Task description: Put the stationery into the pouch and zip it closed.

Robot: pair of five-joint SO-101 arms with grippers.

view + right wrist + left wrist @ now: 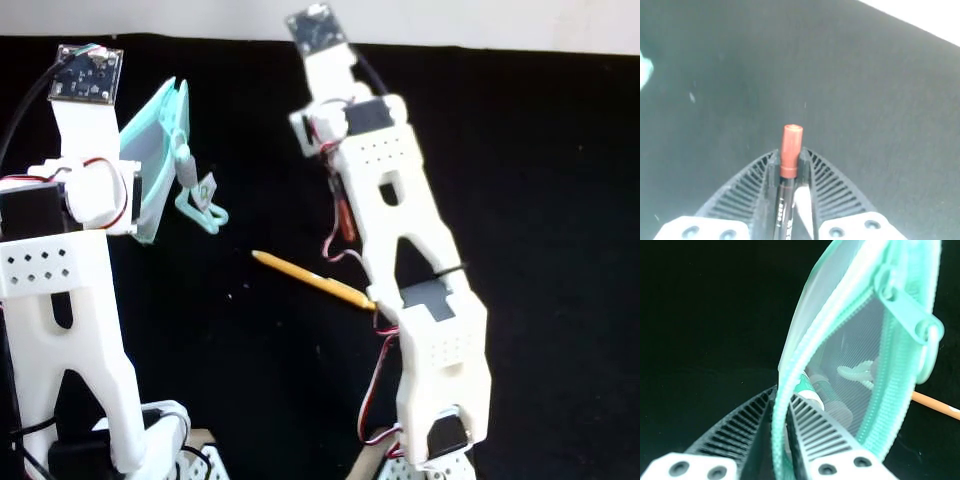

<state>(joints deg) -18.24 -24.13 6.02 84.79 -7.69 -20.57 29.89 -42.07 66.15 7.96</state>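
Left claw (782, 422) is pressed together on one lip of the pouch (840, 345) in the left wrist view, holding it off the tabletop with the zip undone and the mouth gaping. Through the mesh side a few green-and-white things already lie at its bottom; what they are I cannot tell. The zip pull (912, 322) hangs at the far end of the track, and past the pouch one end of the pencil (935, 405) shows

Over in the right wrist view, the right claw (790, 155) pinches a pen (791, 137) lengthwise between its fingers, the red cap sticking out beyond the tips. There is print on the dark barrel, too small to read. A sliver of teal sits at the edge, well apart from the cap

From the high view the pouch stands on edge by the left arm, its open zip side turned toward the right arm. The pen runs along the right arm's line, not toward the mouth, so as I judge it the pen must travel across to the left and be turned end-on to the opening. Between the arms the pencil lies slantwise on the black tabletop (550, 200), nearer the right arm
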